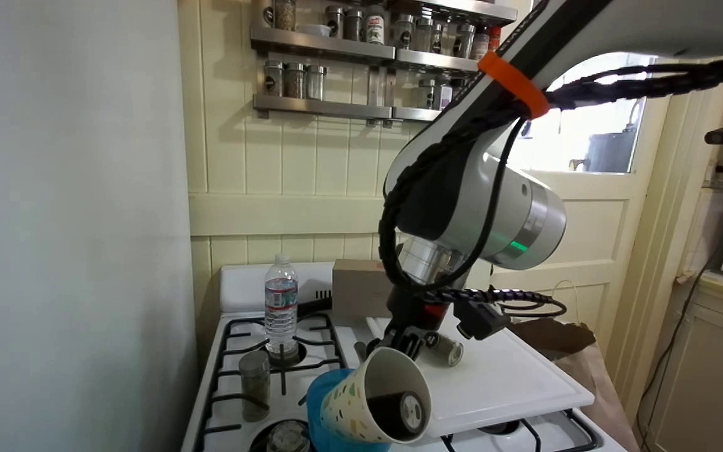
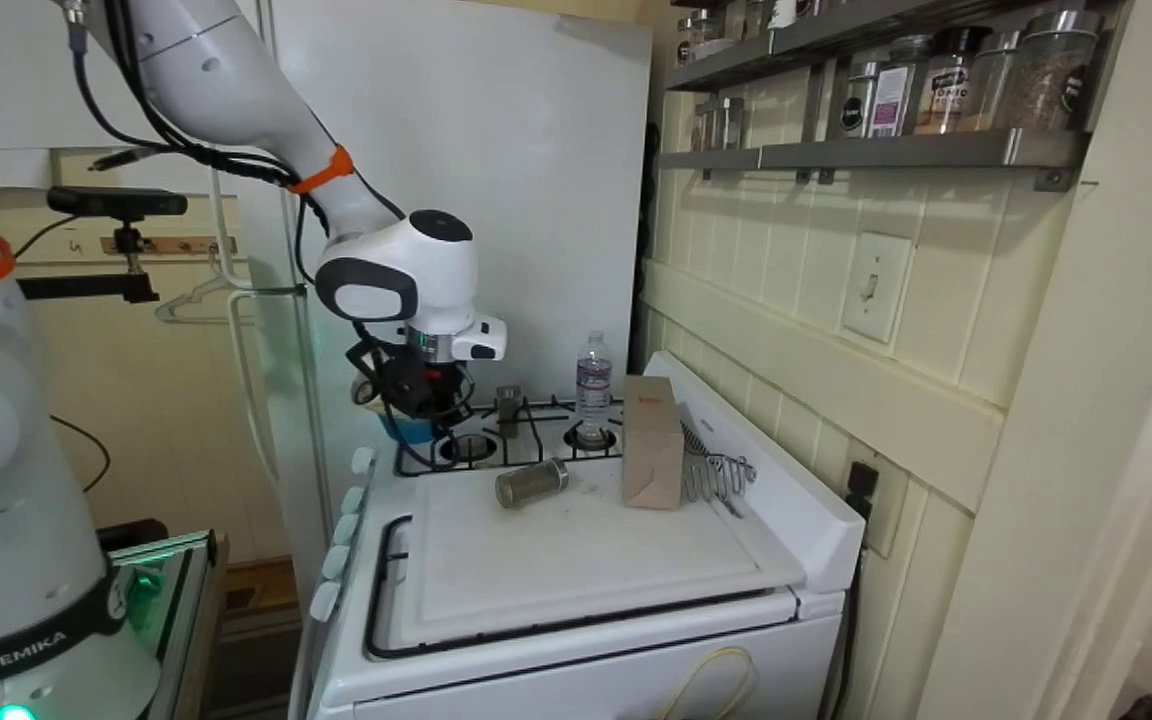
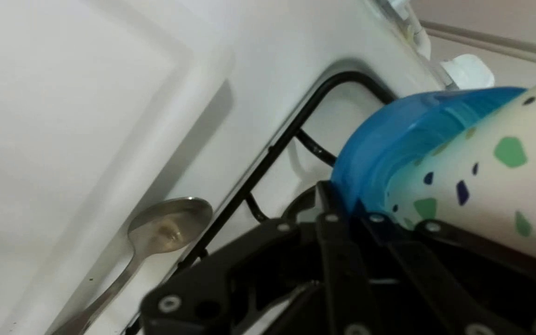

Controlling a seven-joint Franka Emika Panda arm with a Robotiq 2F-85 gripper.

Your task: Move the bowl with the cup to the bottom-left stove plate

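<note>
Pinching the bowl (image 3: 384, 137) at its rim, our gripper (image 3: 342, 207) is holding it near the burner (image 2: 468, 448); the cup (image 3: 491, 179) is leaning inside, and we are risking its tumbling out should the rim pivot.

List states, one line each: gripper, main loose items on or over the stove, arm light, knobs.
gripper: shut on bowl rim
bowl: pinched at rim; lifted or resting, can't tell
cup: in bowl, tilted, dark object inside
bottle: upright
first jar: upright, near bottle
second jar: on its side on white cover, lid on
box: standing
spoon: lying flat
arm light: lit green
knobs: settings not readable
</note>
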